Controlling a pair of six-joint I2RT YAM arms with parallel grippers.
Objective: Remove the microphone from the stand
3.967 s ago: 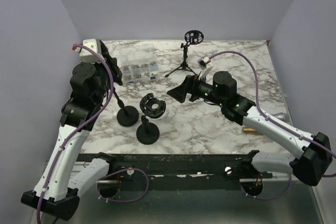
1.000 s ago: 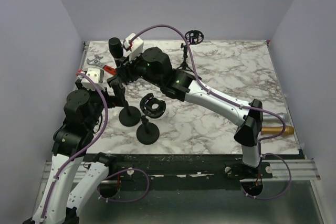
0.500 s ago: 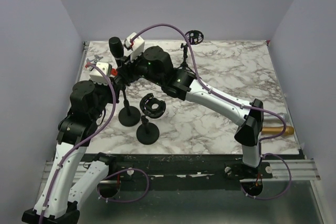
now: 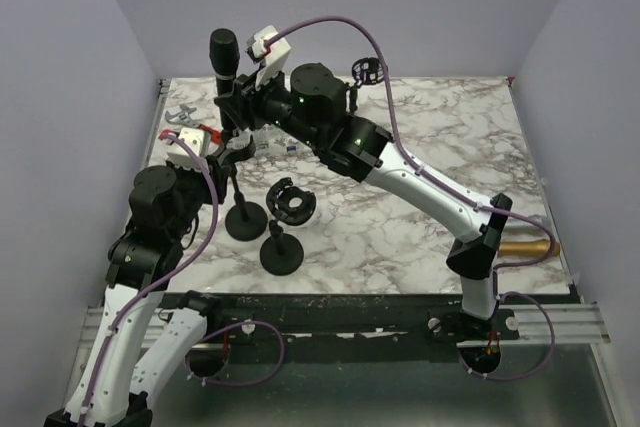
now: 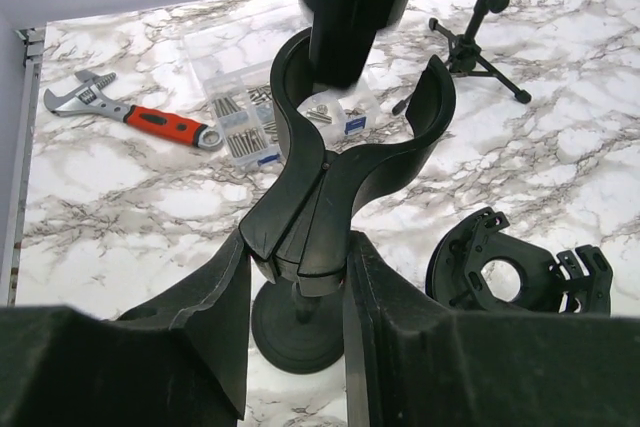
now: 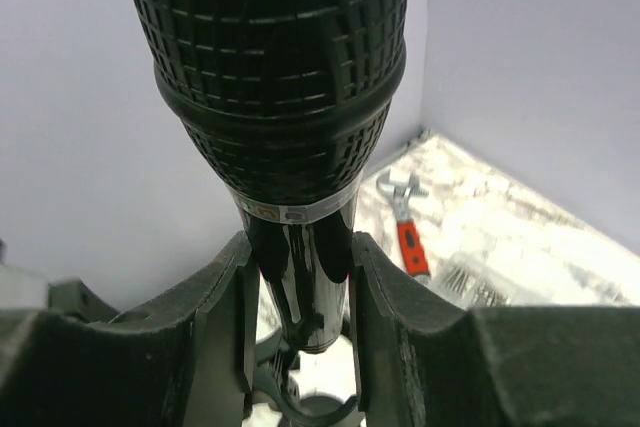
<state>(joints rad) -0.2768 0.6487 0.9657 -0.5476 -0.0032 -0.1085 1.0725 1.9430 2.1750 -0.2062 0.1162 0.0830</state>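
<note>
My right gripper point(image 4: 232, 97) is shut on the handle of the black microphone point(image 4: 223, 55) and holds it upright at the back left. In the right wrist view the shiny handle point(image 6: 300, 267) sits between the two fingers, under the mesh head. The handle's lower end point(image 5: 355, 7) hangs just above the stand's open U-shaped clip point(image 5: 360, 122), clear of it. My left gripper point(image 5: 297, 257) is shut on the stand point(image 4: 245, 219) at the neck just under the clip point(image 4: 232, 147). The stand's round base point(image 5: 295, 322) rests on the marble table.
A red-handled wrench point(image 4: 185, 117) and a clear box of screws point(image 4: 275, 142) lie at the back left. A second round-base stand point(image 4: 281, 252) and a black ring mount point(image 4: 291, 201) sit beside the held stand. A small tripod point(image 4: 365, 72) stands at the back; a gold object point(image 4: 525, 247) lies far right.
The left gripper has shut on the stand's neck. The right gripper has lifted the microphone up out of the clip.
</note>
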